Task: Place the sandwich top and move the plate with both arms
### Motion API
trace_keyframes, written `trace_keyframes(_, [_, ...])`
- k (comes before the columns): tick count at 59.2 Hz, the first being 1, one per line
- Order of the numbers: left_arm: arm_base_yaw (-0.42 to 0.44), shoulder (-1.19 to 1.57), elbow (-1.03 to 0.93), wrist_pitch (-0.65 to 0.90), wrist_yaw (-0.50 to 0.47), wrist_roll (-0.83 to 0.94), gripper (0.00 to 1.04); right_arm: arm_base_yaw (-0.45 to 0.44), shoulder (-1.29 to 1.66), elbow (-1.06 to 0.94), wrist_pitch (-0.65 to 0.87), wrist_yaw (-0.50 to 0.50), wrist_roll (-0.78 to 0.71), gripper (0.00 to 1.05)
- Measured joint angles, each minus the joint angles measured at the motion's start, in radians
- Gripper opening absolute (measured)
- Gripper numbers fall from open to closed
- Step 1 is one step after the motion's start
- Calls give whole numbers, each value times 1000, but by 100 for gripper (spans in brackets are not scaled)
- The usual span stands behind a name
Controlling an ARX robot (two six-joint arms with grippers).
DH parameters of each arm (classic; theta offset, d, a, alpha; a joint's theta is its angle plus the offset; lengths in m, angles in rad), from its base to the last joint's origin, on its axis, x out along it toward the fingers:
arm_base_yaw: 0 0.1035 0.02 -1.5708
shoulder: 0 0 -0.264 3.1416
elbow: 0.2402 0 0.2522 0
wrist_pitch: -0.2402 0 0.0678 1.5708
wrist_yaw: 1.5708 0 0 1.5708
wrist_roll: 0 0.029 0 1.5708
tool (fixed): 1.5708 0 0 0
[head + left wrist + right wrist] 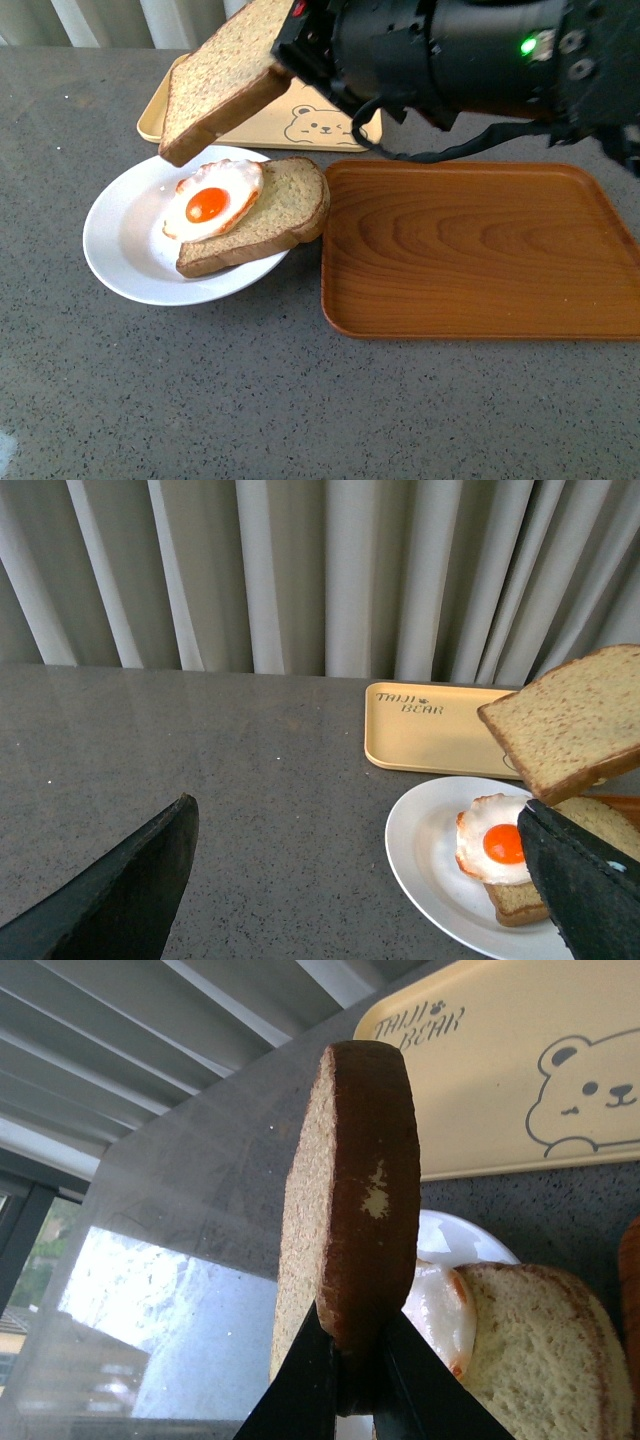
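- Pale grey curtains [330,570] hung in vertical folds behind;
- the surface [200,400] was dark grey, speckled stone;
- a bright window reflection [150,1330] glared on it.

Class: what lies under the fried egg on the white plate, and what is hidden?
The fried egg rests on a brown bread slice, which lies on the plate. The part of the bread's face beneath the egg is covered and cannot be seen.

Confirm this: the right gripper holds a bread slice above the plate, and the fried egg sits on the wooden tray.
Wrong on one point: the front view shows the fried egg on the lower slice on the plate, not on the wooden tray. The right gripper does hold the top slice above the plate.
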Motion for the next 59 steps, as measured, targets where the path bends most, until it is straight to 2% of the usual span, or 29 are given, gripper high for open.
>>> trace_keyframes(21, [0,0,0,0,0,0,96,49,86,14,42,53,79,3])
trace_keyframes(39, [0,0,0,0,0,0,96,83,134,7,42,72,90,3])
trace_keyframes(59, [0,0,0,0,0,0,96,88,143,-24,42,102,109,3])
